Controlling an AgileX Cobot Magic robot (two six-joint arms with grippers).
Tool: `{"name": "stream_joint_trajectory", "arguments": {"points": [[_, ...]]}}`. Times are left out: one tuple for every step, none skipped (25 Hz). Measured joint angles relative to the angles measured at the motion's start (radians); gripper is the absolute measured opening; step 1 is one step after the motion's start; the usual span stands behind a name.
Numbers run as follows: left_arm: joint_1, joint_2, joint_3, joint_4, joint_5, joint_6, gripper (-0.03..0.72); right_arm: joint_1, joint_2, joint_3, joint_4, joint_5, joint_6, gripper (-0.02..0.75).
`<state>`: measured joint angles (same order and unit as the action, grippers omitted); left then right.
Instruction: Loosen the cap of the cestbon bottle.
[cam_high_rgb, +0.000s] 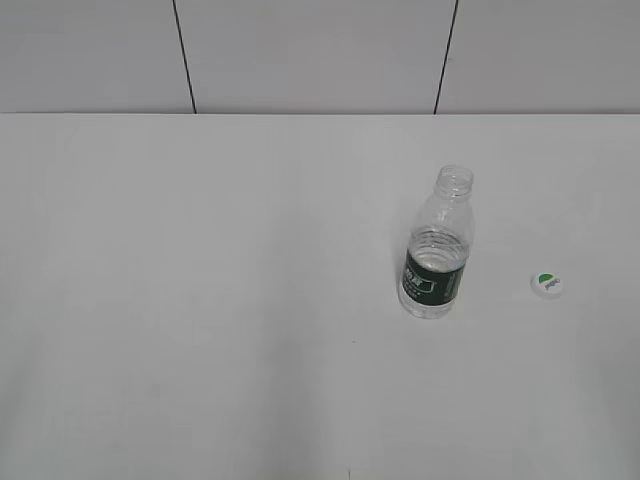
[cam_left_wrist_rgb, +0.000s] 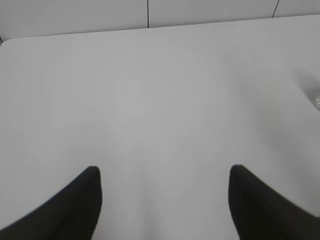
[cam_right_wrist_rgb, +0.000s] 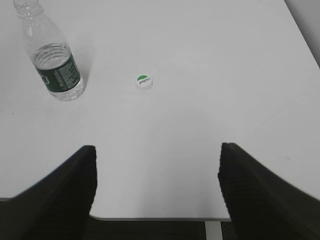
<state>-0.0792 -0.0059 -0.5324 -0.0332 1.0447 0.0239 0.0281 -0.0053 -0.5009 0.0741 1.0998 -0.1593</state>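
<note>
The cestbon bottle (cam_high_rgb: 437, 250) stands upright on the white table, right of centre, clear with a dark green label and an open neck with no cap on it. It also shows in the right wrist view (cam_right_wrist_rgb: 51, 55) at the upper left. The cap (cam_high_rgb: 546, 285), white with a green half-circle, lies flat on the table to the bottle's right; it also shows in the right wrist view (cam_right_wrist_rgb: 143, 81). My left gripper (cam_left_wrist_rgb: 165, 172) is open and empty over bare table. My right gripper (cam_right_wrist_rgb: 156, 152) is open and empty, above the table's near edge. Neither arm shows in the exterior view.
The white table (cam_high_rgb: 200, 300) runs back to a pale panelled wall (cam_high_rgb: 310, 50). The table's near edge and rounded corner (cam_right_wrist_rgb: 150, 218) lie under my right gripper. A sliver of something clear shows at the right edge of the left wrist view (cam_left_wrist_rgb: 316, 100).
</note>
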Motion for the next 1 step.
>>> {"name": "stream_joint_trajectory", "arguments": {"points": [[0.0,0.0,0.0,0.0,0.0,0.0,0.478,0.0,0.0,0.0,0.0,0.0,0.0,0.584]]}}
